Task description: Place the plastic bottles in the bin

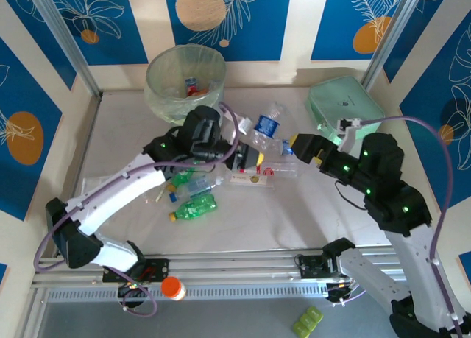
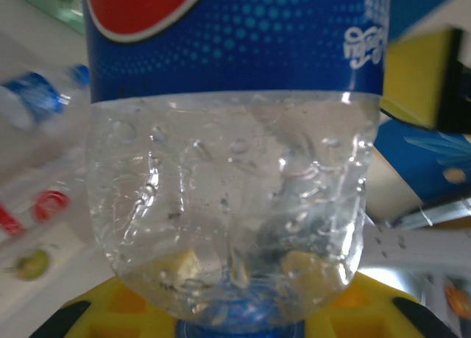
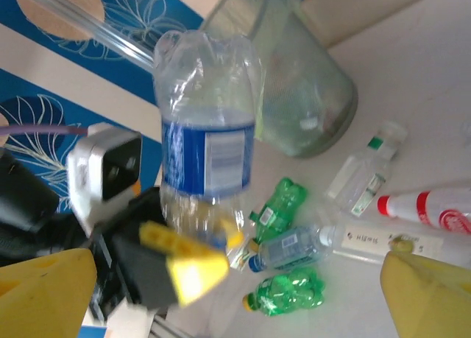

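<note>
A clear plastic bottle with a blue label (image 1: 268, 126) (image 2: 235, 191) (image 3: 207, 150) is held off the table, my left gripper (image 1: 249, 152) (image 2: 235, 312) shut on its neck end. My right gripper (image 1: 299, 149) (image 3: 239, 261) stands wide open just right of that bottle, with nothing between its yellow fingers (image 3: 423, 294). The bin (image 1: 184, 76) (image 3: 305, 95) stands at the back left with a bottle (image 1: 191, 86) inside. On the table lie two green bottles (image 1: 194, 205) (image 3: 288, 294) (image 3: 281, 204) and clear ones (image 1: 200, 185) (image 3: 291, 246) (image 3: 366, 174).
A mint-green case (image 1: 343, 106) sits at the back right, behind my right arm. A clear bottle with a red cap and label lies at the centre. Another clear bottle (image 1: 283, 165) lies under the right gripper. An orange-capped item (image 1: 172, 287) rests on the near rail.
</note>
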`<state>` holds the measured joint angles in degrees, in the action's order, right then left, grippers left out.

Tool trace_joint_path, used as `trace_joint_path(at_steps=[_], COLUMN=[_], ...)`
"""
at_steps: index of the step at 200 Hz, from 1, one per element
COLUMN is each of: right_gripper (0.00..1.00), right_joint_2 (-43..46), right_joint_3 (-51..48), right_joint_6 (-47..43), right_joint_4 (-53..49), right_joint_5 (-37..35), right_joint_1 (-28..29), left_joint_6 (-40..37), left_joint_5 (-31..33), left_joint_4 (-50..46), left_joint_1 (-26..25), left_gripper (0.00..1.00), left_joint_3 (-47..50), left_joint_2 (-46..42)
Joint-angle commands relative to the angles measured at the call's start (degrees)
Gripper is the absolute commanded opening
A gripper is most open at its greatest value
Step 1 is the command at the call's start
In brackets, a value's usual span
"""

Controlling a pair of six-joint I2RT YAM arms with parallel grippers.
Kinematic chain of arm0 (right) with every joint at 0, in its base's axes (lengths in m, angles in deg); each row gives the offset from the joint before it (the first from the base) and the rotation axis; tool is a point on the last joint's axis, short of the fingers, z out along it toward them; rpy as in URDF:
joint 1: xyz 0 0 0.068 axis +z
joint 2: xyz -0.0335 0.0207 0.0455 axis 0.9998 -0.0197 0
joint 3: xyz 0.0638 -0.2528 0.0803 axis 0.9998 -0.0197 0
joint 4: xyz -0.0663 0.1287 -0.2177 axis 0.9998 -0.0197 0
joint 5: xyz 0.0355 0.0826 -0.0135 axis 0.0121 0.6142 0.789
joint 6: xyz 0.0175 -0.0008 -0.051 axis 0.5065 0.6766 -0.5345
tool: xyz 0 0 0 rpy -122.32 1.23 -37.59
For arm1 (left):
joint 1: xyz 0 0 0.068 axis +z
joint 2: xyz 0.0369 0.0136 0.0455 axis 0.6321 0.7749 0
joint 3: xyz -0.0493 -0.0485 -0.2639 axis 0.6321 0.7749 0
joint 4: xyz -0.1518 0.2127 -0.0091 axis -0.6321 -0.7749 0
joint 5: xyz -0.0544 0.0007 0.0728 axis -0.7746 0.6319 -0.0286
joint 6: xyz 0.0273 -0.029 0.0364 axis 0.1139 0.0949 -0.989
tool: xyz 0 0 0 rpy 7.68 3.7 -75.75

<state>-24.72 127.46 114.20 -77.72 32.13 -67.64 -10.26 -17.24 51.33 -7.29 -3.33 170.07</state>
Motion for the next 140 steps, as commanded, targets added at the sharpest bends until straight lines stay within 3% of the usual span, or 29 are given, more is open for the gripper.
trace_joint_path(at_steps=[1,41,79,112,140], right_gripper=[0.99,0.99,0.99,0.99,0.99], right_joint_2=[0.1,-0.3,-0.5,-1.1,-1.4], right_joint_3=[2.2,0.0,-2.9,-4.3,-6.1], right_joint_6=[-4.0,-3.8,-4.0,-4.9,-4.5], right_joint_4=[-5.0,-5.9,-6.0,-7.2,-7.5], right_joint_5=[-3.1,-4.3,-3.9,-5.0,-5.6], right_joint_1=[-1.0,-2.3,-2.8,-3.4,-4.0], left_joint_6=[1.4,7.2,13.2,19.3,22.7], left_joint_5=[5.3,16.4,24.9,25.6,21.9], left_joint_4=[-5.9,-14.2,-26.8,-33.3,-33.9], left_joint_1=[4.8,13.4,20.3,25.4,27.5], left_gripper=[0.00,0.00,0.00,0.00,0.00], left_joint_3=[-6.3,-19.2,-38.0,-49.1,-53.2], left_joint_2=[1.8,6.8,18.0,27.1,32.6])
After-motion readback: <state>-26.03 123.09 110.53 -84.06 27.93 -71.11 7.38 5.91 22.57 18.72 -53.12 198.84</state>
